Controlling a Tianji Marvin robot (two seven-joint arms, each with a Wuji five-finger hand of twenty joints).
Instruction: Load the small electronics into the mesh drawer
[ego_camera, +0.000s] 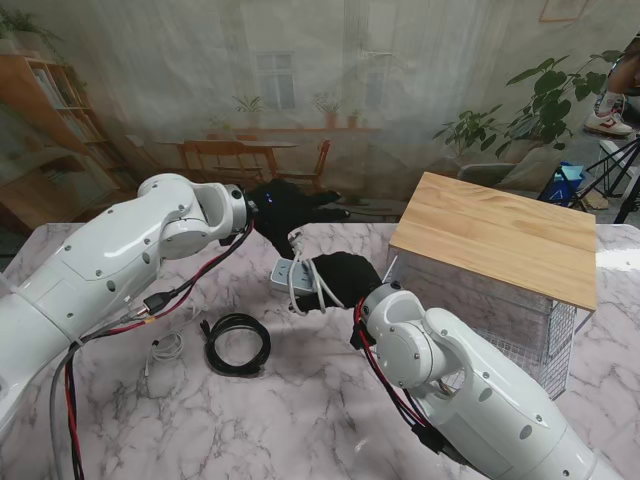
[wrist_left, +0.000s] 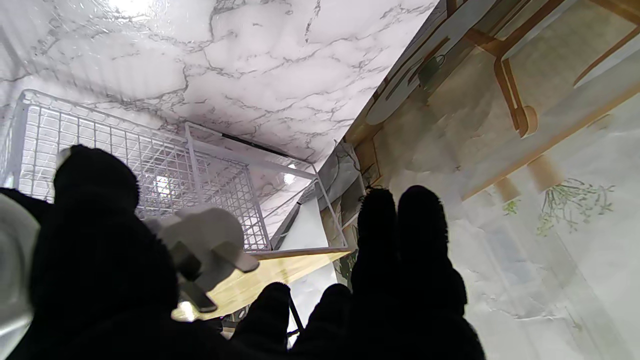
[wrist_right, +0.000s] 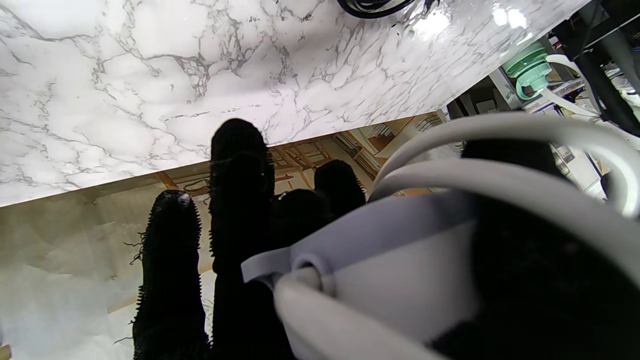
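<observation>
My right hand (ego_camera: 345, 278) (wrist_right: 240, 225), in a black glove, is shut on a white power strip (ego_camera: 285, 273) (wrist_right: 400, 280) with its white cord wound around it, held over the middle of the table. The cord's plug (ego_camera: 296, 238) (wrist_left: 205, 240) sticks up from the bundle. My left hand (ego_camera: 290, 203) (wrist_left: 400, 280) hovers just beyond the strip with its fingers spread and nothing in them. The mesh drawer (ego_camera: 530, 320) (wrist_left: 125, 145) stands to the right under a wooden top (ego_camera: 500, 235).
A coiled black cable (ego_camera: 238, 344) (wrist_right: 375, 6) and a small white cable (ego_camera: 165, 350) lie on the marble table (ego_camera: 300, 420), nearer to me and to the left. My right forearm (ego_camera: 470, 390) crosses in front of the drawer.
</observation>
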